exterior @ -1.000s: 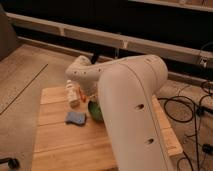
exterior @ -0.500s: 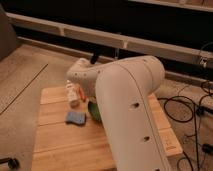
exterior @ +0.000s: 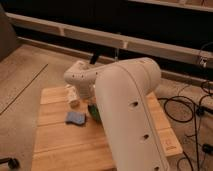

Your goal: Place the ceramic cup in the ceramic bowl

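Observation:
The ceramic bowl [exterior: 93,111] shows only as a sliver of green rim on the wooden table [exterior: 60,142], just right of the blue sponge; my white arm [exterior: 125,115] covers the rest of it. The ceramic cup is hidden from view. My gripper is hidden too, behind the arm's bent end [exterior: 80,76] that hangs over the bowl area.
A slim white bottle [exterior: 72,95] stands at the table's back left, close to the arm's end. A blue sponge [exterior: 76,118] lies left of the bowl. Black cables [exterior: 187,107] lie on the floor to the right. A rail [exterior: 100,37] runs behind the table.
The arm's bent end has sunk slightly toward the table. The bottle, sponge and bowl have not moved.

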